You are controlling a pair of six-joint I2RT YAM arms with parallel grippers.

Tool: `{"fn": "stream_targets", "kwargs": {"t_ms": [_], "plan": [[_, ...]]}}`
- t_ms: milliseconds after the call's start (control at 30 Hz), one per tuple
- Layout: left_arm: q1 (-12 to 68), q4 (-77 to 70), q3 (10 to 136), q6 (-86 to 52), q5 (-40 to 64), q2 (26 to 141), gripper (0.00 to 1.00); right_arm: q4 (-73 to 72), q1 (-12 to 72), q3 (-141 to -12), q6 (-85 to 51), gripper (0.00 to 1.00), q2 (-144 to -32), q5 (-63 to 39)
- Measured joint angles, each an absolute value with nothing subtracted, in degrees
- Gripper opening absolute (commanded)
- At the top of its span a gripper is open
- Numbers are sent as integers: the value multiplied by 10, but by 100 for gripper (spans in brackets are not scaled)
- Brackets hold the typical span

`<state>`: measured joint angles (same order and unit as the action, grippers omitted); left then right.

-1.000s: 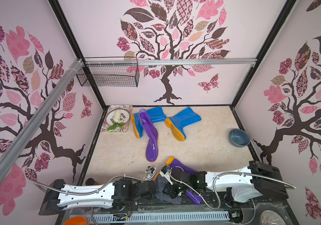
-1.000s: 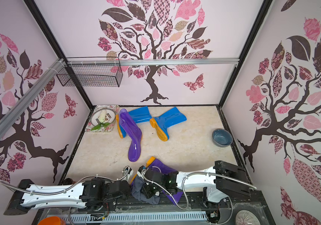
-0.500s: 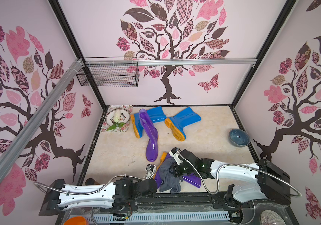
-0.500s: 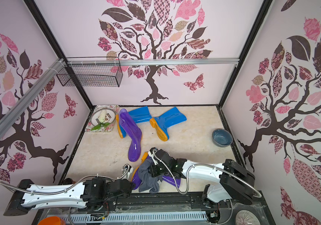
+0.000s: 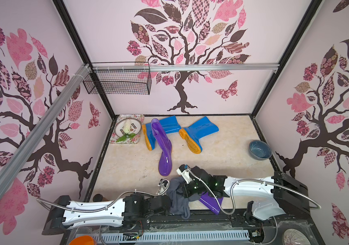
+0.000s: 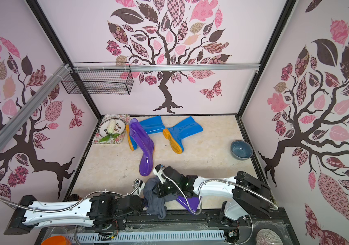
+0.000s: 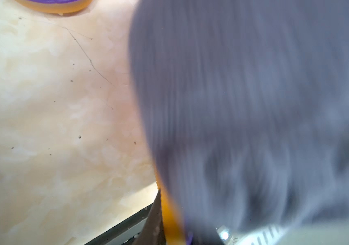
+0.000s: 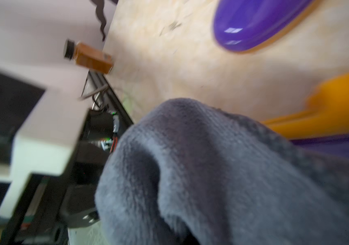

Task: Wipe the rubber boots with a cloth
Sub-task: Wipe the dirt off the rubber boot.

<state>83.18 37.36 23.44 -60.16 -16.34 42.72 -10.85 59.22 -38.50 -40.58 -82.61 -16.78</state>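
Grey-blue terry, the cloth (image 5: 177,198) hung bunched at the front edge of the table (image 5: 228,167) in both top views. It was draped over the near purple boot (image 5: 211,205) and down across the black front rail. The right gripper (image 5: 183,190) sat in its upper folds, fingers buried there and pressed together on the cloth. The left gripper (image 5: 162,204) lay just beside the hanging cloth, and its fingers were hidden, so their state could not be told. Farther back the far purple boot (image 5: 164,152) overlapped one blue boot (image 5: 167,126), with a second blue boot (image 5: 199,132) beside them. A grey-blue bowl (image 5: 260,149) stood well apart on the right arm's side.

From the left wrist, the blurred cloth (image 7: 254,106) filled over half the view, edged by a strip of orange sole (image 7: 170,218). No fingers showed.

From the right wrist, the cloth (image 8: 211,180) was heaped before the lens and hid the fingers. Beyond it lay the near purple boot's orange sole (image 8: 339,99) and the far purple boot's toe (image 8: 254,25).
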Motion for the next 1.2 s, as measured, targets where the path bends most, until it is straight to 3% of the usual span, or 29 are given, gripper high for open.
{"fn": "stream_targets", "kwargs": {"t_ms": [133, 233, 467, 567, 800, 933, 1033, 1200], "plan": [[832, 366, 233, -604, -160, 425, 17, -84, 514, -384, -385, 0, -822, -139], [832, 365, 233, -606, -157, 425, 17, -69, 507, -383, -375, 0, -820, -126], [833, 373, 223, -606, -155, 411, 17, -90, 645, -402, -386, 0, -827, -102], [833, 376, 223, -606, -156, 409, 17, -113, 650, -401, -399, 0, -827, -115], [833, 373, 223, -611, -159, 404, 19, -95, 437, -407, -403, 0, -877, -159], [833, 375, 223, -613, -162, 403, 19, -41, 385, -430, -373, 0, -906, -126], [833, 376, 223, -613, -163, 403, 20, -18, 395, -429, -371, 0, -903, -115], [836, 381, 223, -613, -160, 408, 19, -23, 486, -430, -378, 0, -864, -72]]}}
